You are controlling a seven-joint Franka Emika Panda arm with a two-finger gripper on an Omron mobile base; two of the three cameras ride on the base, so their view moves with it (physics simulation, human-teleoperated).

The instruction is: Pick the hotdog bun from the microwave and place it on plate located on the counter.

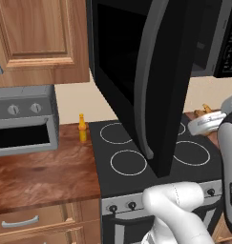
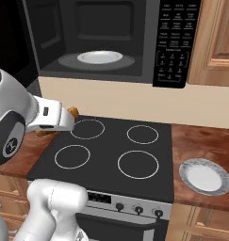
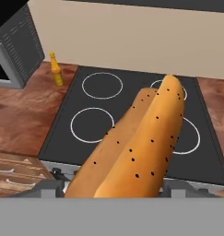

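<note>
While the golden-tan, dark-speckled hotdog bun [image 3: 141,143] sits clamped lengthwise in the two-finger gripper [image 2: 71,115] above the left part of the black glass stovetop [image 2: 111,153], the shallow pale grey-white plate [image 2: 205,176] lies on the reddish-brown wooden counter [image 2: 200,141] toward 4 o'clock in the right base view. The soft bun could sag or slip during the traverse, or overhang the small plate if released off-centre. The keypad of the open black microwave [image 2: 175,42] carries white lettering too small to read.
</note>
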